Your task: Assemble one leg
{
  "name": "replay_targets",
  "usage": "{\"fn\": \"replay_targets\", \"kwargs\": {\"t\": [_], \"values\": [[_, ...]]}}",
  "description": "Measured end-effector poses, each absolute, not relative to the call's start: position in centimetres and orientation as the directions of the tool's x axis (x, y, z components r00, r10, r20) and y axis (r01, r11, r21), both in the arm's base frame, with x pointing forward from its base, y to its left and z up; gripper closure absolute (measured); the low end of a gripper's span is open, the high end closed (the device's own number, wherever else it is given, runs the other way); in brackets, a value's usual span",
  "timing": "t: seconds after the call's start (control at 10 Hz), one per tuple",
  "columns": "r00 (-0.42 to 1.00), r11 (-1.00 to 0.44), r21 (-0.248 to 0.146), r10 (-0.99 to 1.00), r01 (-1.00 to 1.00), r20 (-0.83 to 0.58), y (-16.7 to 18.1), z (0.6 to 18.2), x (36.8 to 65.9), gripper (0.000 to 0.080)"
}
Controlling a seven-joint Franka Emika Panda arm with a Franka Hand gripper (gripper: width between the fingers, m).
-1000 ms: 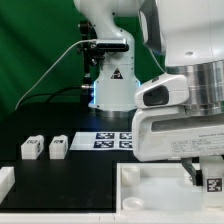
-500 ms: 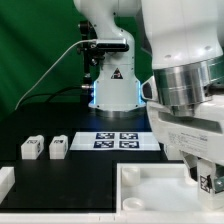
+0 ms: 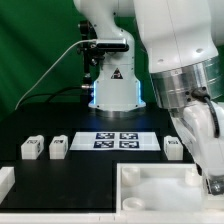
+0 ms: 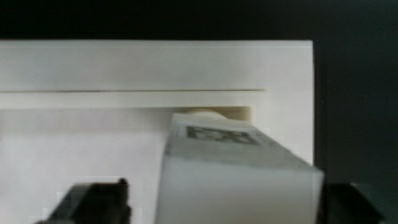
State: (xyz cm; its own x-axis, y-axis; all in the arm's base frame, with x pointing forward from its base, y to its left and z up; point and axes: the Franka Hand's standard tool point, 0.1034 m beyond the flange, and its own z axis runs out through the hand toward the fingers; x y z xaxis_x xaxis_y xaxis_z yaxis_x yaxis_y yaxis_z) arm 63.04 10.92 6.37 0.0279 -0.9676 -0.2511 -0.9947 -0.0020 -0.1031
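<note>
In the wrist view my gripper (image 4: 222,205) is opening around a leg (image 4: 235,165), a small white block with a black-and-white tag on its far end. That end meets a corner recess of the large white square piece (image 4: 107,80). Two dark fingers show, one on each side of the leg. In the exterior view the gripper (image 3: 213,182) is low at the right edge, over the square piece (image 3: 150,190); this leg is mostly hidden there. Three more legs lie on the black table: two on the exterior view's left (image 3: 32,148) (image 3: 58,147), one on its right (image 3: 173,148).
The marker board (image 3: 120,140) lies at the table's middle, in front of the robot base (image 3: 110,85). A white block's corner (image 3: 5,180) shows at the exterior view's lower left. My arm's large white link (image 3: 185,80) fills the exterior view's right.
My wrist has turned and the hand's bulk has swung to the exterior view's right, uncovering the third loose leg. The gripper stays low over the square piece's corner.
</note>
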Motion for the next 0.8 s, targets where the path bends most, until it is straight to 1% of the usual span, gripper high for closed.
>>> {"fn": "replay_targets", "kwargs": {"t": [0.1,0.2,0.3,0.4,0.6,0.7,0.8], "values": [[0.052,-0.026,-0.108,-0.967,-0.994,-0.248,11.0,6.4,63.0,0.0202],[0.197,-0.171,-0.129,-0.952,-0.977,-0.234,11.5,6.7,62.9,0.0166],[0.425,-0.399,-0.161,-0.883,-0.903,-0.197,11.6,7.0,62.9,0.0166],[0.507,-0.479,-0.181,-0.843,-0.859,-0.178,11.5,6.9,63.0,0.0153],[0.661,-0.631,-0.210,-0.737,-0.747,-0.140,11.5,6.8,62.9,0.0151],[0.762,-0.738,-0.198,-0.638,-0.645,-0.105,11.6,6.8,62.7,0.0151],[0.860,-0.847,-0.152,-0.508,-0.510,-0.057,12.3,6.9,62.7,0.0151]]}}
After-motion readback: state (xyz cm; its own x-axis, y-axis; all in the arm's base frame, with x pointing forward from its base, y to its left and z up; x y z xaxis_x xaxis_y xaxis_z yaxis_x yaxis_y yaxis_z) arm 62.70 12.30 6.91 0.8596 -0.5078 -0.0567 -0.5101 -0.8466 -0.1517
